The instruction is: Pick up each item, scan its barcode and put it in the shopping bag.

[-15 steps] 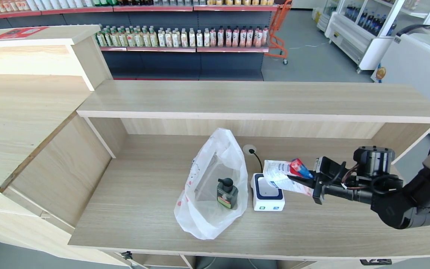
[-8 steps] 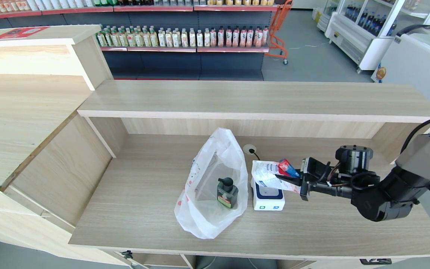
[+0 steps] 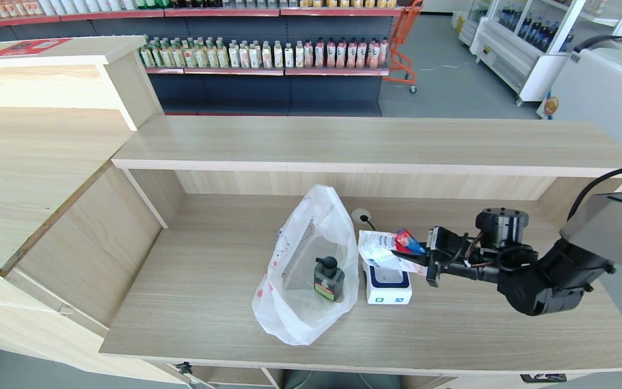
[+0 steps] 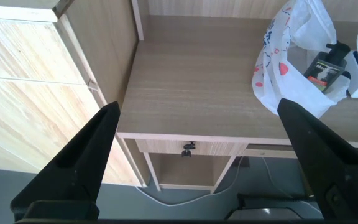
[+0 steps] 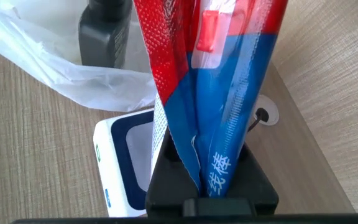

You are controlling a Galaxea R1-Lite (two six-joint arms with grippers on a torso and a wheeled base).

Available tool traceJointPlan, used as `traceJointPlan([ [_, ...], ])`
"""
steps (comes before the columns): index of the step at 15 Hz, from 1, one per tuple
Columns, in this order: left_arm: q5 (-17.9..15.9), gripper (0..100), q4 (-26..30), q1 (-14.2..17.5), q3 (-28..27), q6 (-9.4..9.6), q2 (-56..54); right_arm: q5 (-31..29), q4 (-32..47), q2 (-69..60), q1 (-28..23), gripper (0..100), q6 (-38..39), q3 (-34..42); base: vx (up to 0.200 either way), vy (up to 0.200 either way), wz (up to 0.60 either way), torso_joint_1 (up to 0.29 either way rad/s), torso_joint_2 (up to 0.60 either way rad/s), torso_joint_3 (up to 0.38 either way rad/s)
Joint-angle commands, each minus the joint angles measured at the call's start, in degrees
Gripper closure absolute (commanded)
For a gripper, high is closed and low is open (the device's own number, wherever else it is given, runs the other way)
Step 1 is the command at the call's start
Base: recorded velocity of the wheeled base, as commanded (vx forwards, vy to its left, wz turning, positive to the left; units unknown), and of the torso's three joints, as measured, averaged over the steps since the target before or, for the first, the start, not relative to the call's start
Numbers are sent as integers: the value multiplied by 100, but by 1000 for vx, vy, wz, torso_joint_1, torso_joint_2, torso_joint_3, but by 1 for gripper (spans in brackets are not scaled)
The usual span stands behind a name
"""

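Note:
My right gripper (image 3: pixel 407 254) is shut on a white, red and blue packet (image 3: pixel 384 249), which hangs over the far part of the white barcode scanner (image 3: pixel 388 285). From the right wrist, the packet (image 5: pixel 219 74) rises out of the gripper (image 5: pixel 199 177) with the scanner (image 5: pixel 124 163) beneath it. Left of the scanner stands the open white shopping bag (image 3: pixel 300 292), with a dark pump bottle (image 3: pixel 329 279) inside. My left gripper (image 4: pixel 199 106) is open, off the counter's front left corner, with the bag (image 4: pixel 284 59) and bottle (image 4: pixel 325 65) farther away.
The lower counter (image 3: pixel 208 302) has a raised shelf (image 3: pixel 376 143) behind it and a wooden side wall (image 3: pixel 89 243) on the left. A cable grommet (image 3: pixel 361 216) sits behind the scanner. Bare counter lies left of the bag and in front of the scanner.
My right gripper has carried the packet leftward, from right of the scanner to above it. The bag, bottle and scanner have stayed in place.

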Motion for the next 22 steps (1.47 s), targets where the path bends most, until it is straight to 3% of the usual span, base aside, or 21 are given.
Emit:
traceJointPlan([
  [1,-1,0,-1,0,1,-2,-2,0,20,-218,12,100,7,6,0,0,0,0,0,0],
  [22,-1,0,-1,0,1,-2,-2,-79,-60,-324,-163,100,-257,411,0,0,0,0,0,0],
])
